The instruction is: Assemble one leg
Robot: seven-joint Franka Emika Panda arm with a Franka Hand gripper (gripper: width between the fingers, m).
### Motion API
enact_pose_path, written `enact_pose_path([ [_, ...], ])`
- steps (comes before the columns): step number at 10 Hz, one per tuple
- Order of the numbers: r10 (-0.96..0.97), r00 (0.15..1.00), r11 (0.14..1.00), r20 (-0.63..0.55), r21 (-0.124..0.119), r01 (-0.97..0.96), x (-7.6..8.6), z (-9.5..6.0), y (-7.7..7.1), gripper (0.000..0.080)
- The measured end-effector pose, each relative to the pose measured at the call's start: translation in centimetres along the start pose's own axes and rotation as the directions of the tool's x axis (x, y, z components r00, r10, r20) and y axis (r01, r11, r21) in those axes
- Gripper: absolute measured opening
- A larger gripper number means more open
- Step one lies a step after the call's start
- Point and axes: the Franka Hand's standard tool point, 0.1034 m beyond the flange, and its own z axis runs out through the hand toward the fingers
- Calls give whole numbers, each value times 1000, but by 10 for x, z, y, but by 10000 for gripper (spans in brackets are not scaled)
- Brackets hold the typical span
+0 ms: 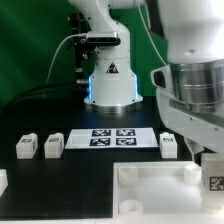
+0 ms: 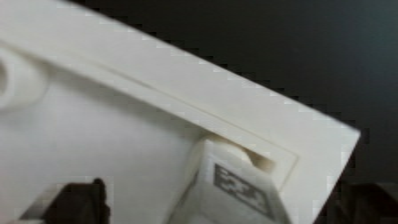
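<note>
In the wrist view a white leg [image 2: 240,185] with a black-and-white tag stands at the edge of the large white square panel [image 2: 125,130], next to its grooved rim. My gripper [image 2: 222,205] is open around the leg. Its dark fingers [image 2: 80,200] stand apart from the leg on both sides. In the exterior view this leg [image 1: 213,181] is at the panel's [image 1: 150,176] right end, under the arm's wrist, which hides the fingers. Three more legs lie on the table: two on the exterior view's left [image 1: 25,146] [image 1: 53,144] and one on the right [image 1: 168,143].
The marker board [image 1: 112,137] lies between the loose legs. The robot's base [image 1: 110,80] stands behind it. A white part [image 1: 2,181] shows at the exterior view's left edge. A round socket [image 2: 15,85] is at the panel's corner.
</note>
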Motion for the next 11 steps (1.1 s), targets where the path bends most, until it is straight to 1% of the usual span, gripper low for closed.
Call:
enact_pose_path([
  [1, -69, 998, 998, -3, 8, 69, 2, 1, 0, 646],
  [2, -167, 986, 986, -6, 5, 167, 3, 2, 1, 646],
  [3, -301, 954, 954, -7, 3, 301, 3, 2, 1, 648],
  [4, -425, 905, 905, -28, -5, 425, 4, 1, 0, 648],
  [5, -565, 822, 825, -77, -26, 565, 3, 0, -2, 648],
  [6, -738, 670, 675, -86, -67, 735, 2, -2, -3, 648],
  [7, -823, 562, 568, -88, -97, 817, 0, -3, -5, 648],
  [8, -803, 589, 595, -88, -86, 799, 0, -2, -5, 648],
  [9, -784, 614, 620, -90, -82, 780, 0, -2, -5, 523],
  [10, -786, 612, 618, -90, -82, 782, 0, -2, -5, 387],
  [11, -740, 666, 673, -95, -81, 735, 4, -2, -3, 387],
])
